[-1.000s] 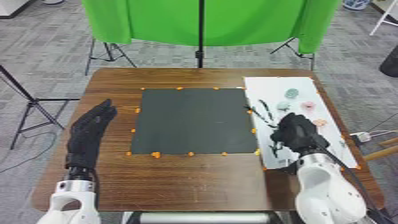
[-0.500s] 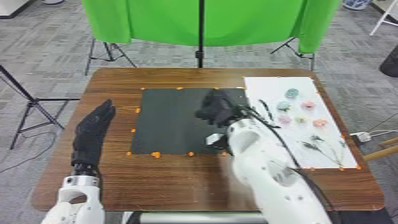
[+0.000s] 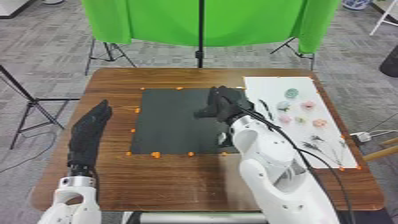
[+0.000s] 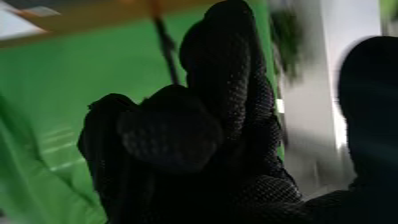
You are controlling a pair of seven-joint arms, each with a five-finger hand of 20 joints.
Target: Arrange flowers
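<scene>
In the head view my right hand (image 3: 220,106) is above the upper right part of the dark square board (image 3: 178,122), off to the left of the flowers. In the right wrist view the right hand (image 4: 222,165) is nearly closed, its fingers curled in toward the thumb, with no flower visible between them. The white sheet (image 3: 266,84) carries a teal flower (image 3: 291,93), a pink flower (image 3: 307,105), a peach flower (image 3: 320,122), a few other small blooms and dark thin sprigs (image 3: 316,145). My left hand (image 3: 87,135) lies open with straight fingers, left of the board.
Orange tabs (image 3: 155,155) line the edges of the board and sheet on the brown table (image 3: 178,185). The right arm crosses the table's front right part and the board's lower right corner. Behind the table hang a green cloth (image 3: 160,22) and its stands.
The right hand has gone from the sheet's lower part leftward and away from me to above the dark board, uncovering the lower blooms and sprigs. The left hand has barely shifted.
</scene>
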